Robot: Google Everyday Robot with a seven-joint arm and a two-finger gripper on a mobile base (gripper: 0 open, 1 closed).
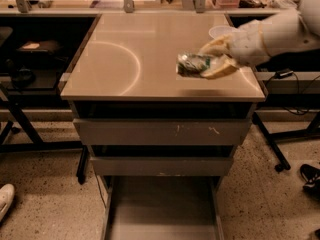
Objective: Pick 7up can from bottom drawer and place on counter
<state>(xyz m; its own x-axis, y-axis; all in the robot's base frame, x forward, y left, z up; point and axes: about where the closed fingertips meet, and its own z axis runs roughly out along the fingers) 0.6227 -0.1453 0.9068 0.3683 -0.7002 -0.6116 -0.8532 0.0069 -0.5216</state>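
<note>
Over the right side of the glossy beige square counter (145, 49), the pale two-fingered claw (206, 63) clasps the dented green-and-silver 7up can (191, 64) sideways, held low, apparently for release; the grey metal bottom drawer (160, 211) stands open below.

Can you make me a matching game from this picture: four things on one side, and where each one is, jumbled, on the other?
1 7up can
2 drawer
3 white bowl
4 gripper

A pulled open, lowest down
B counter's far right, behind the arm
C between the fingers
D over the counter's right side

Pairs: 1-C, 2-A, 3-B, 4-D
</note>
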